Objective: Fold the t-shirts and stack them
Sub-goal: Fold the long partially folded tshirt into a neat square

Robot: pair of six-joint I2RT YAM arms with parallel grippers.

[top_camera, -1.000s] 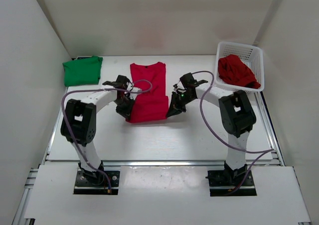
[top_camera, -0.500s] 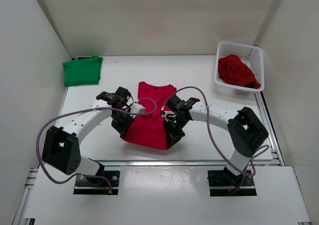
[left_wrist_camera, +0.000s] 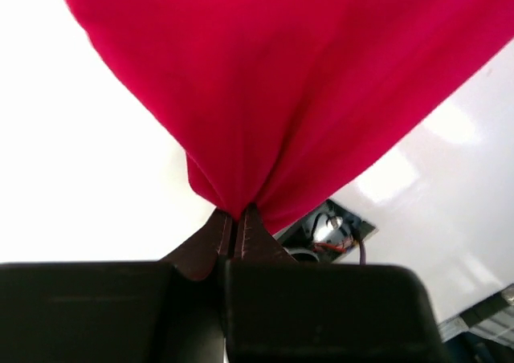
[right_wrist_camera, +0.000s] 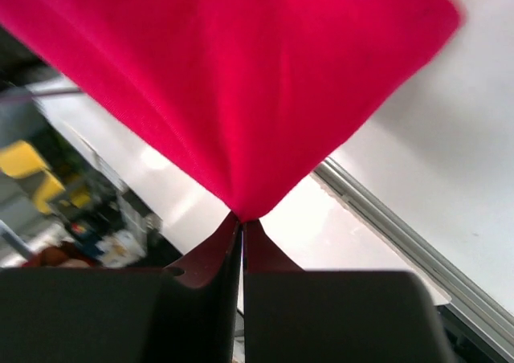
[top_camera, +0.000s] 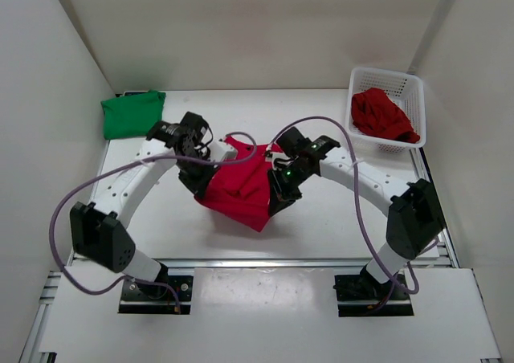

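Note:
A red t-shirt (top_camera: 241, 188) hangs lifted between my two grippers over the middle of the table, sagging toward the near edge. My left gripper (top_camera: 201, 188) is shut on its left corner; in the left wrist view the cloth (left_wrist_camera: 273, 90) fans up from the pinched jaws (left_wrist_camera: 238, 217). My right gripper (top_camera: 277, 198) is shut on the right corner, and the red fabric (right_wrist_camera: 233, 82) spreads above its closed tips (right_wrist_camera: 242, 221). A folded green t-shirt (top_camera: 132, 114) lies at the back left. Another red t-shirt (top_camera: 384, 116) sits crumpled in the white basket (top_camera: 409, 82).
The white mesh basket stands at the back right corner. White walls enclose the table on three sides. A metal rail (top_camera: 257, 260) runs along the near edge, with both arm bases (top_camera: 148, 287) in front of it. Purple cables loop from each arm.
Both grippers have dragged the red shirt from flat at the back centre toward the near edge, then lifted it; the hem now folds up and sags between them.

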